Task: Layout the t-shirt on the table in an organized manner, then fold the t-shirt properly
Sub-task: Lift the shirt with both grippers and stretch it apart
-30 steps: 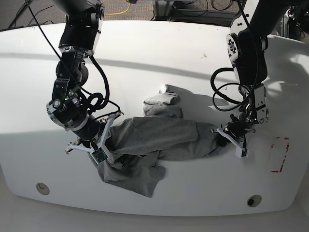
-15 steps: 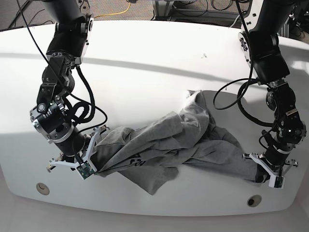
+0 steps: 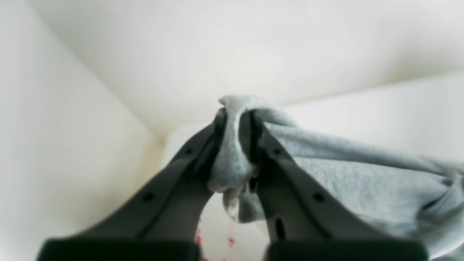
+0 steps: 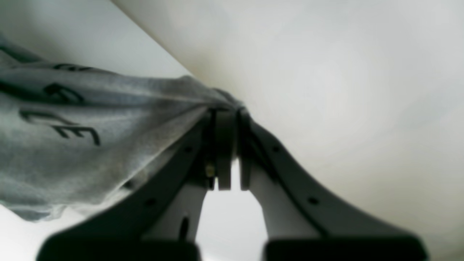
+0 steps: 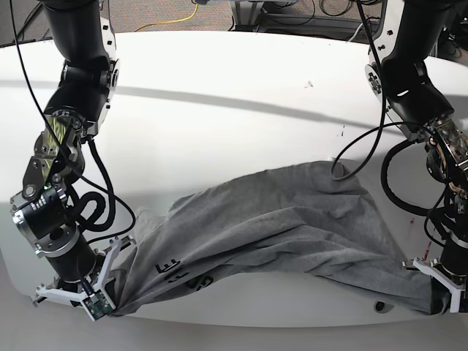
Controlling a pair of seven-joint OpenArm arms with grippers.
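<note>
Across the table's point(image 5: 219, 110) front edge, the grey t-shirt point(image 5: 292, 227) hangs stretched and wrinkled, black letters showing, its 2 ends pinched by the left gripper point(image 3: 236, 125) and right gripper point(image 4: 225, 119).

Free room: upper and middle table point(image 5: 241, 95), bare white surface across the base view.

Obstruction: t-shirt point(image 5: 278, 227), stretched over the lower frame from lower left to lower right.

Obstruction: left gripper point(image 5: 443, 281), lower right corner, clamped on cloth.

Obstruction: right gripper point(image 5: 99, 289), lower left, likewise clamped; its cables loop just above.
</note>
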